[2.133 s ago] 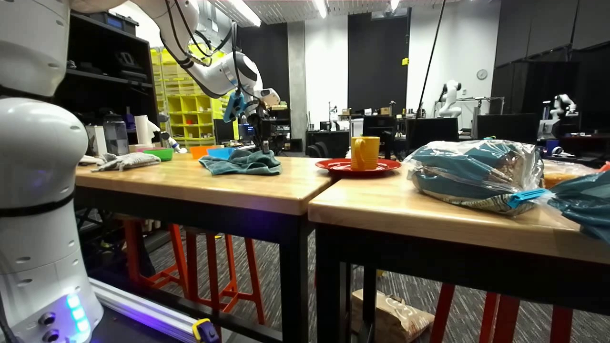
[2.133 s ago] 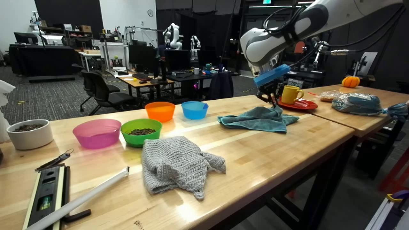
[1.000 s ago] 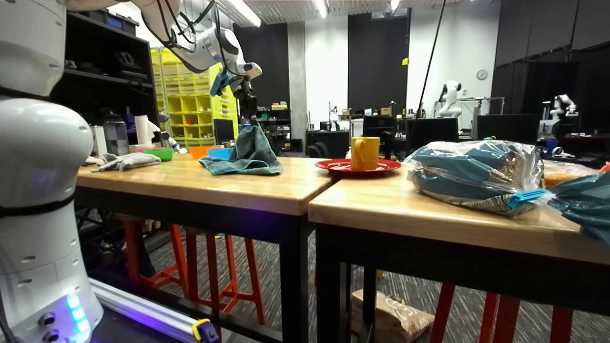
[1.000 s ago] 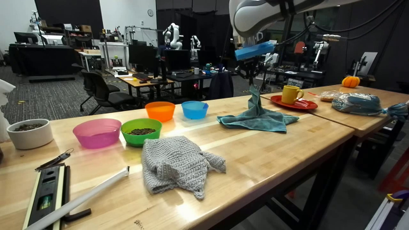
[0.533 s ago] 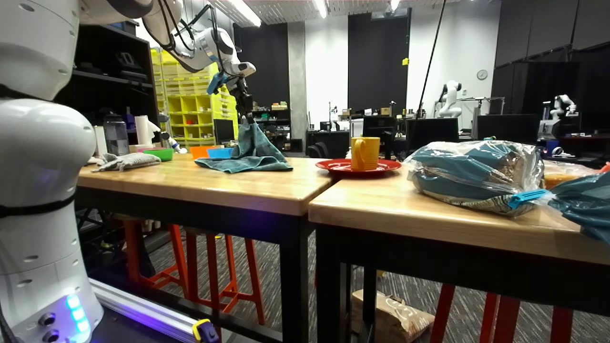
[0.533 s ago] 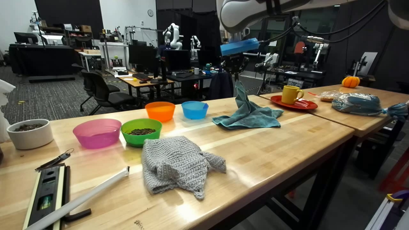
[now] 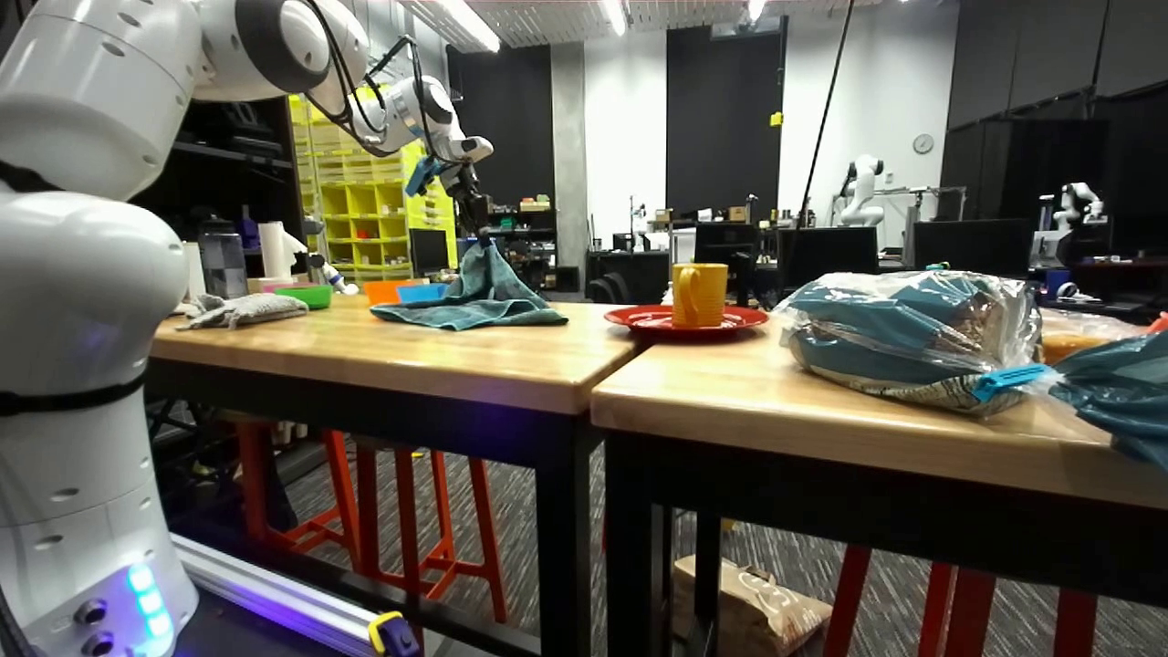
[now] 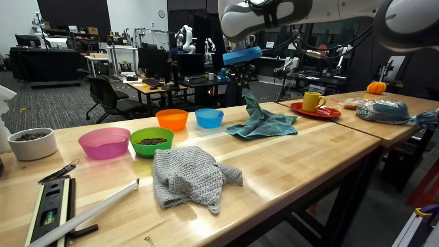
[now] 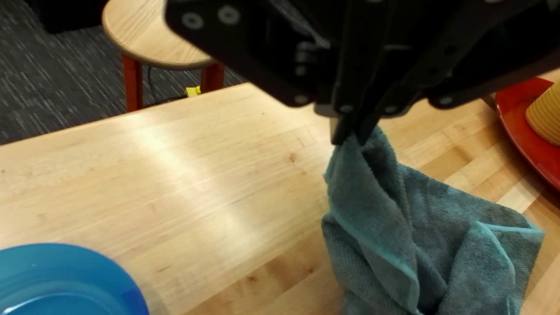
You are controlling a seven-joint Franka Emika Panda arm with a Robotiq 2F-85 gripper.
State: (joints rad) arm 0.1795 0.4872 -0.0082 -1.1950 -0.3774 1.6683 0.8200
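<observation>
"What has the black two-fingered gripper (image 9: 353, 132) got?"

"It pinches the raised peak of a soft teal cloth (image 9: 376, 205), lower right of centre in the wrist view."

"Is all the cloth lifted?"

"No, the rest lies on the pale wooden table (image 9: 175, 192)."

"And around it?"

"A round blue plastic bowl (image 9: 65, 258) at lower left; at the right edge, a ribbed yellow mug (image 9: 547, 113) on a round red plate (image 9: 516, 98)."
</observation>
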